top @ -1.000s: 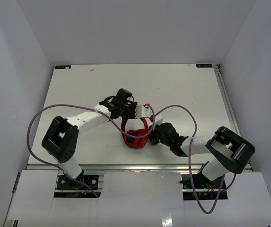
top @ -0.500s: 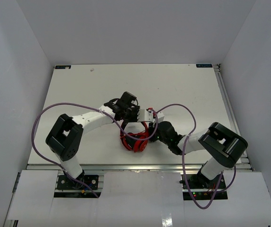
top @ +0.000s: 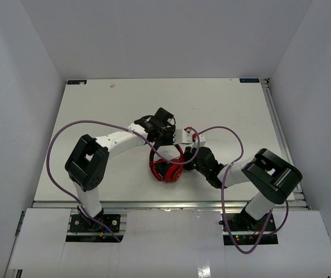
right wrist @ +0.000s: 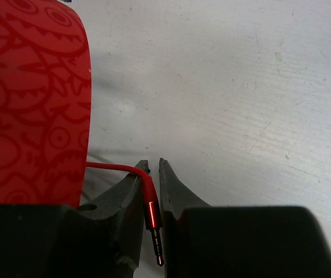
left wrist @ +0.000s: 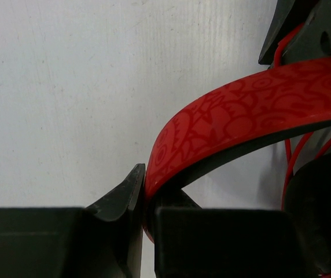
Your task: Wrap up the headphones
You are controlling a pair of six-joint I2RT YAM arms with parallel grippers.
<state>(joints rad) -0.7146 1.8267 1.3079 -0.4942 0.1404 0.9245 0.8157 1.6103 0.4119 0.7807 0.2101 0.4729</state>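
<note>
Headphones [top: 166, 165]: mid-frame on the counter [top: 96, 116] in the top view, between my two arms.
Left jaws: clenched on the headband [left wrist: 241, 110] edge.
Right jaws: nearly closed around the plug [right wrist: 153, 217]; gripping or not, I cannot tell.
Handling: I judge the band stiff and slick, the cable [right wrist: 110, 168] thin and limp, best taken near the plug.
Writing: doodle print only, no readable brand.

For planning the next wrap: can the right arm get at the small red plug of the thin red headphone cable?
Probably yes: the small red plug sits between the right gripper's narrowly parted jaws, nothing in the way.
</note>
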